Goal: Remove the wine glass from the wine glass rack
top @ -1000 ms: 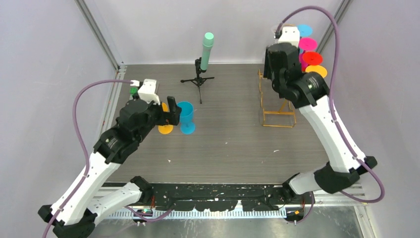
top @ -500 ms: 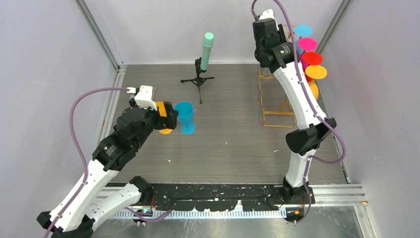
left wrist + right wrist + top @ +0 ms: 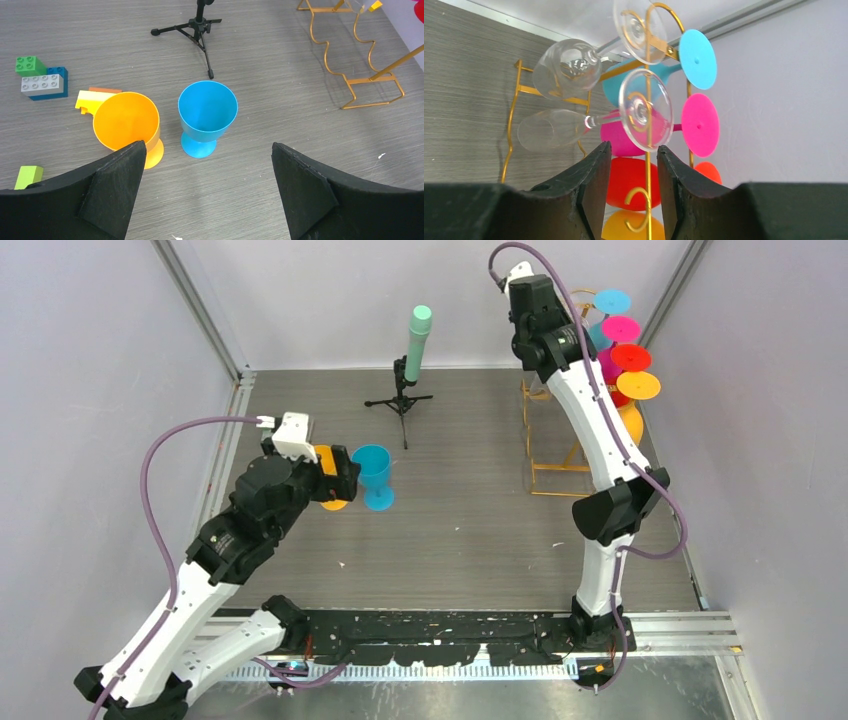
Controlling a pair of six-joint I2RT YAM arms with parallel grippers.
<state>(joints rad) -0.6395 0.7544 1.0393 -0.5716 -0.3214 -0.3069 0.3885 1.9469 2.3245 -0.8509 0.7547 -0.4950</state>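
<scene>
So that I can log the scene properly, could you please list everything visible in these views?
wine glass rack: one, gold wire, far right of table
clear wine glasses: two, transparent, hanging on the rack
coloured wine glasses: four, blue, pink, red, orange, on the rack
blue goblet: one, standing left of centre
orange goblet: one, just left of the blue one
tripod: one, black, holding a mint-green cylinder, far centre
toy bricks: several, mixed colours, left of the goblets
table: one, grey wood grain
left gripper: one, black, open above the goblets
right gripper: one, black, open, high at the rack's top
</scene>
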